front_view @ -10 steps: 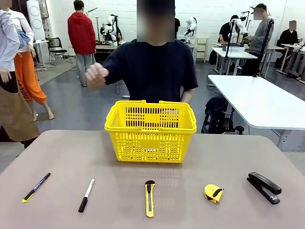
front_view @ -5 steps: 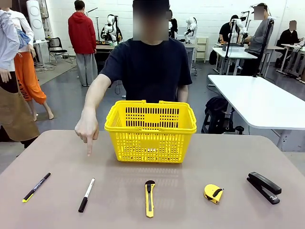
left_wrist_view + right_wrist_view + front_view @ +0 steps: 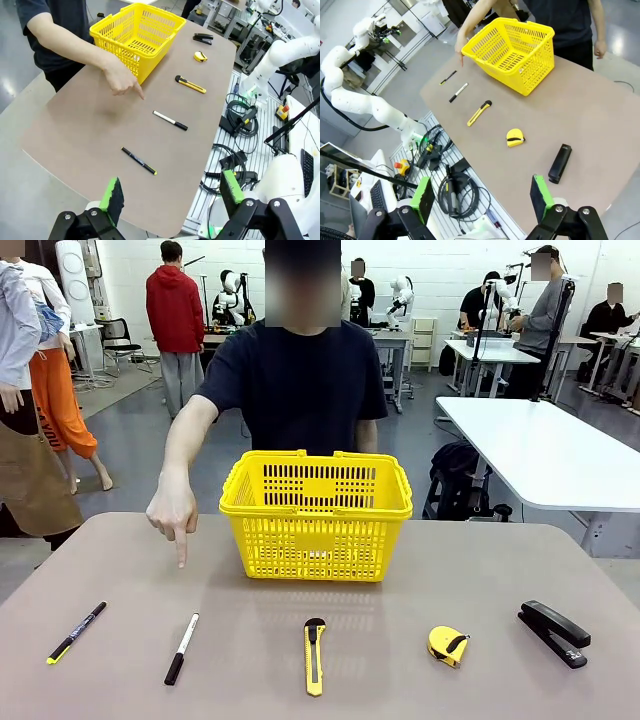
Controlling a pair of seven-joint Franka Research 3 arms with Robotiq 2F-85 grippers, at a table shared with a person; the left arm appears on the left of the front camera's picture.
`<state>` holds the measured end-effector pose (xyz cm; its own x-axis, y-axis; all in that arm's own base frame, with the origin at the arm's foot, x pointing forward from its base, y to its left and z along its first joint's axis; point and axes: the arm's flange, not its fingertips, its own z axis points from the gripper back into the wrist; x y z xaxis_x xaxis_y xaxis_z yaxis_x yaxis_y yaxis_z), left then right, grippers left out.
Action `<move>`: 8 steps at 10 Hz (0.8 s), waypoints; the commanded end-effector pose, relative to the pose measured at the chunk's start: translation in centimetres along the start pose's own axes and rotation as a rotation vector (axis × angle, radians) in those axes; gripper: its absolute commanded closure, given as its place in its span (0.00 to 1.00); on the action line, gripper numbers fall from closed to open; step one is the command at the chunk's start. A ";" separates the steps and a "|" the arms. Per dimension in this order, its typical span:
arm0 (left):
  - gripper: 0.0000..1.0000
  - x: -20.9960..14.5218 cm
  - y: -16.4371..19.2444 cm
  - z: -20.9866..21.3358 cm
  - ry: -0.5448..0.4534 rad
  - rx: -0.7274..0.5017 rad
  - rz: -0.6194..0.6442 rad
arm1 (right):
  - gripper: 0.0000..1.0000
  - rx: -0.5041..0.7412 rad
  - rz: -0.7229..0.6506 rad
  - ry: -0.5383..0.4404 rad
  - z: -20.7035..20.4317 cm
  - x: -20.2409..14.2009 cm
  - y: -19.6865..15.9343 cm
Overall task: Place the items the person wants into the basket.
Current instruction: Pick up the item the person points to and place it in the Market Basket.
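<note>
The person (image 3: 300, 380) in the black T-shirt stands behind the yellow basket (image 3: 316, 512) and points a finger (image 3: 181, 554) down at the table, above the marker (image 3: 181, 648). The black pen with a yellow tip (image 3: 75, 632) lies to its left, the yellow-and-black utility knife (image 3: 314, 655) to its right. From the left wrist view my left gripper (image 3: 170, 197) hangs open high off the table's near edge, above the pen (image 3: 138, 160), marker (image 3: 170, 120) and knife (image 3: 190, 84). My right gripper (image 3: 480, 197) is open too, high over the table corner.
A yellow tape measure (image 3: 447, 645) and a black stapler (image 3: 553, 633) lie at the right of the brown table (image 3: 480, 570). Cables and the other arm's base (image 3: 395, 117) sit beside the table's near side. Other people and white tables stand farther back.
The person's hand came down from chest height and now points at the table left of the basket, having drifted slightly left. Tools and basket stayed put.
</note>
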<state>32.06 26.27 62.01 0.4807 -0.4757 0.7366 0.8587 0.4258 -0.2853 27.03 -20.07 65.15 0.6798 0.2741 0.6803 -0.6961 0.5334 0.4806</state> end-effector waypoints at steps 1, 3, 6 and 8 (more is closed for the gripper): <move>0.00 -0.1 -0.1 0.1 -0.016 -0.008 -0.018 | 0.00 -0.004 -0.002 -0.015 0.1 0.1 0.0; 0.00 0.0 0.0 0.0 0.000 0.000 0.000 | 0.00 -0.004 -0.002 -0.015 0.1 0.1 0.0; 0.00 7.9 -11.4 -6.1 0.293 0.218 -0.312 | 0.00 -0.004 -0.002 -0.015 0.1 0.1 0.0; 0.00 10.6 -15.7 -15.6 0.596 0.207 -0.327 | 0.00 -0.004 -0.002 -0.015 0.1 0.1 0.0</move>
<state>26.08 6.94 68.70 0.2406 -0.8851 0.3984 0.9530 0.2932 0.0759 27.08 -20.07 65.16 0.6807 0.2740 0.6793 -0.6949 0.5350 0.4805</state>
